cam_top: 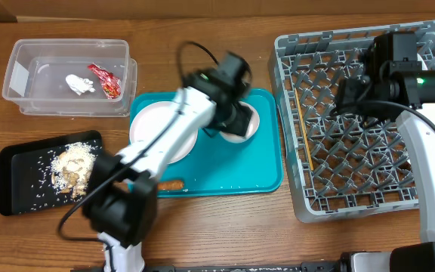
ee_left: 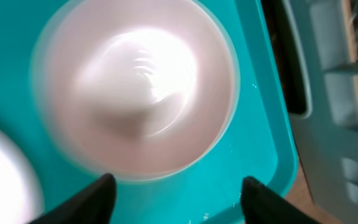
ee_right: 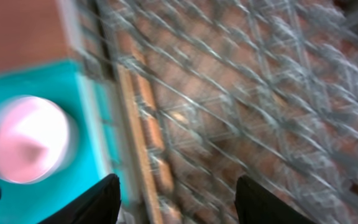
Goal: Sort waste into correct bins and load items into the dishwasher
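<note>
From overhead, the clear tub [cam_top: 21,57] at the table's far left holds the crumpled white napkin [cam_top: 79,83] and the red wrapper [cam_top: 106,81], lying side by side. Nearer the front, the black tray [cam_top: 13,189] carries the pale rice scraps [cam_top: 70,170], heaped toward its right end with loose grains scattered around. The teal tray [cam_top: 232,177] in the middle holds the white plate [cam_top: 153,125] on its left, a white bowl [cam_top: 246,127] on its right partly under the left arm's wrist, and the small carrot [cam_top: 171,185] near its front edge. The grey dish rack [cam_top: 353,151] on the right has a wooden chopstick [cam_top: 302,125] lying along its left side; the right arm hangs over the rack's far part. In the left wrist view, the left gripper [ee_left: 176,199] has its dark fingers [ee_left: 98,199] spread apart with nothing between them, poised above the teal tray just in front of the bowl, which looks empty; a bit of the plate shows at the lower left. The right wrist view is blurred: the right gripper [ee_right: 179,202] has its fingers [ee_right: 260,202] parted and empty above the rack's lattice, the chopstick lies along the rack's edge, and the bowl sits on the teal tray beyond it.
</note>
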You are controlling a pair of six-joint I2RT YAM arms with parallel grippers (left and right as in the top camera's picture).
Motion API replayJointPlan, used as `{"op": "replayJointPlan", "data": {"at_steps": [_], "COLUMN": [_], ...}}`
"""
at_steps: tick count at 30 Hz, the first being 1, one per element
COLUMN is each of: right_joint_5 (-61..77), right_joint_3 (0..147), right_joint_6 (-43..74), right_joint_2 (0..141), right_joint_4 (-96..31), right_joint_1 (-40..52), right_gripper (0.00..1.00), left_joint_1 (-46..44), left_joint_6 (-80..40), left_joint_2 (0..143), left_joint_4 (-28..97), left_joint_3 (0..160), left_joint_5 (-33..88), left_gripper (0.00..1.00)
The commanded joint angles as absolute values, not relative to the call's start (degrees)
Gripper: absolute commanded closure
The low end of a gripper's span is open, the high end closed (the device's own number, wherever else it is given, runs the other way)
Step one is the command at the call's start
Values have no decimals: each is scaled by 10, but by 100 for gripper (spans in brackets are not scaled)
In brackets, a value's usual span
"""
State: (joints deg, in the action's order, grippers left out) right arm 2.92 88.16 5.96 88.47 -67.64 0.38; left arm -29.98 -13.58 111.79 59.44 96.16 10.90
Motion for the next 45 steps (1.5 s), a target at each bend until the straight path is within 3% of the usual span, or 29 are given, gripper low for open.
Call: {"op": "replayJointPlan", "data": {"at_steps": [1, 6, 7, 14, 17, 27, 29, 30, 31, 33, 39, 45], "right_joint_5": [188, 195, 190, 172, 110, 88, 88, 88, 90, 90, 52, -153], "right_joint_3": [891, 891, 891, 891, 890, 888, 888, 888, 889, 890, 954, 1022], "right_joint_6": [60, 60, 60, 65, 105, 138, 138, 138, 138, 138, 144, 131], "right_joint_2": [882, 901, 909, 1015, 1071, 1188, 1195, 1195, 1195, 1189, 1105, 984], "right_joint_4": [-627, -566, -564, -575, -580, -582, -584, -585, -586, -588, -630, -635], "right_joint_1": [12, 68, 81, 176, 204, 221, 221, 221, 221, 221, 201, 151], "right_gripper": [38, 34, 34, 35, 35, 44, 50, 58, 82, 96, 96, 96], "left_joint_1": [-237, -139, -119, 0, 13, 11, 11, 11, 11, 10, 11, 11], "left_joint_6": [-156, -184, -188, -194, -193, -193, -193, -193, -193, -193, -193, -192], "left_joint_2": [1031, 954, 941, 895, 899, 906, 907, 907, 907, 907, 906, 907], "left_joint_4": [647, 698, 705, 745, 759, 759, 759, 759, 759, 759, 759, 763], "left_joint_3": [1035, 1047, 1047, 1047, 1046, 1046, 1046, 1046, 1046, 1046, 1046, 1046], "left_joint_5": [72, 69, 70, 70, 70, 70, 70, 70, 70, 70, 70, 68], "left_gripper": [29, 27, 18, 4, 3, 3, 2, 2, 2, 2, 2, 0]}}
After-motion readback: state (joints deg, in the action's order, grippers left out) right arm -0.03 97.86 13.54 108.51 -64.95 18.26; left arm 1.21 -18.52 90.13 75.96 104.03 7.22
